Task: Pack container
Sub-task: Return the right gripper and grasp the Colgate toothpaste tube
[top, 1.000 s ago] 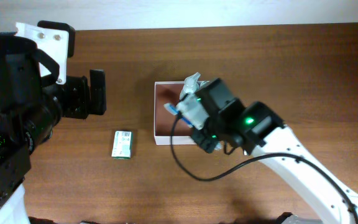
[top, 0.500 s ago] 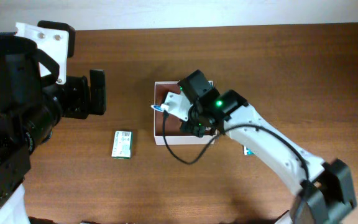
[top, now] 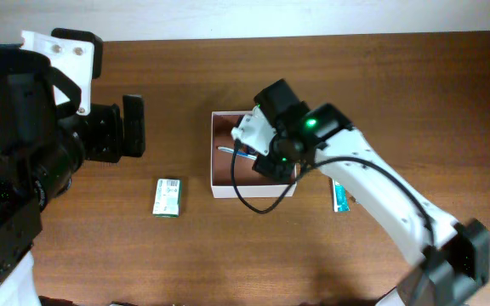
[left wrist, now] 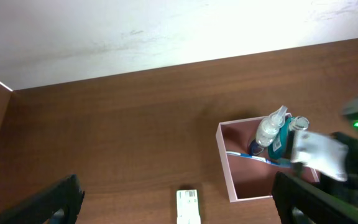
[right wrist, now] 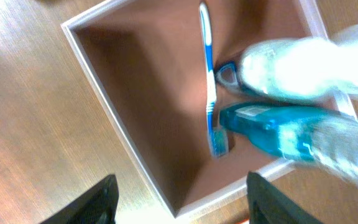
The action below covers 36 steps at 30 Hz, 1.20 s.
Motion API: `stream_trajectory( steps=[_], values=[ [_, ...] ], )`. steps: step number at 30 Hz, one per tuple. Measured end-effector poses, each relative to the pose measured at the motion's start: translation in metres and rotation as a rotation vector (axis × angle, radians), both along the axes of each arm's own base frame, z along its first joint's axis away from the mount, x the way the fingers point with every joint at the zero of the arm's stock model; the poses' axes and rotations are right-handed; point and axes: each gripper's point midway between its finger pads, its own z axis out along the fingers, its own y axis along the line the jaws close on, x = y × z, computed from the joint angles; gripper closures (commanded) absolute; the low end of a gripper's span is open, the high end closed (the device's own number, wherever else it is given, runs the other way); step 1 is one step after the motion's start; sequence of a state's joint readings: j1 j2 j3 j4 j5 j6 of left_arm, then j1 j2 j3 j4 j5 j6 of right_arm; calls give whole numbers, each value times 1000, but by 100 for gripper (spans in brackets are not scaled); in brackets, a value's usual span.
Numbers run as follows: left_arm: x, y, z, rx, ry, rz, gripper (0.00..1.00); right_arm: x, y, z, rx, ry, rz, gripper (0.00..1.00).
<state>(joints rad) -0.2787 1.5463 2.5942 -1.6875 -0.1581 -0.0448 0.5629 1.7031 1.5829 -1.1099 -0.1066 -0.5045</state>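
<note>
Toothbrush dropped into container (square to table), right pincer spread

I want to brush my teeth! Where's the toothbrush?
The toothbrush lies flat inside the container. In the right wrist view it is just left of the teal bottle.

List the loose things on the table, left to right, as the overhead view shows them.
green-and-white packet → container → teal-and-white packet, partly hidden
</note>
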Motion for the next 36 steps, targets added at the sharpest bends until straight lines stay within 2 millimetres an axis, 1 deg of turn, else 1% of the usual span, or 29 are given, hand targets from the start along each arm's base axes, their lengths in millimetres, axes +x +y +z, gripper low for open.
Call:
stream_trajectory(
  steps=[3, 5, 6, 7, 8, 9, 12, 14, 17, 18, 19, 21, 23, 24, 25, 28, 29, 34, 36],
  values=[
    [0, 0, 0, 0, 0, 0, 1, -11, -11, 33, 39, 10, -103, 41],
    [0, 0, 0, 0, 0, 0, 1, -20, -24, 43, 46, 44, -180, 41],
    [0, 0, 0, 0, 0, 0, 1, -24, -33, 45, 45, 68, -228, 41],
    [0, 0, 0, 0, 0, 0, 1, -25, -40, 45, 44, 87, -273, 33],
    [0, 0, 0, 0, 0, 0, 1, -24, -47, 44, 46, 106, -331, 32],
    [0, 0, 0, 0, 0, 0, 1, -20, -53, 42, 58, 119, -387, 32],
    [0, 0, 0, 0, 0, 0, 1, -9, -76, 32, 84, 157, -582, 37],
    [0, 0, 0, 0, 0, 0, 1, 2, -93, 21, 105, 171, -704, 37],
    [0, 0, 0, 0, 0, 0, 1, 15, -119, -5, 133, 191, -873, 38],
    [0, 0, 0, 0, -1, 0, 1, 16, -138, -26, 134, 219, -972, 38],
    [0, 0, 0, 0, 0, 0, 1, 17, -148, -39, 137, 228, -1021, 41],
    [0, 0, 0, 0, 0, 0, 1, 16, -165, -63, 135, 250, -1097, 43],
    [0, 0, 0, 0, 0, 0, 1, 7, -176, -86, 113, 292, -1148, 43],
    [0, 0, 0, 0, 0, 0, 1, 1, -181, -101, 92, 326, -1173, 42],
    [0, 0, 0, 0, 0, 0, 1, 1, -181, -106, 89, 331, -1176, 42],
    [0, 0, 0, 0, 0, 0, 1, 10, -180, -117, 97, 323, -1178, 43],
    [0, 0, 0, 0, 0, 0, 1, 12, -180, -124, 93, 329, -1179, 44],
    [0, 0, 0, 0, 0, 0, 1, 9, -180, -157, 36, 402, -1181, 49],
    [0, 0, 0, 0, 0, 0, 1, 9, -180, -162, 30, 409, -1180, 52]
  ],
)
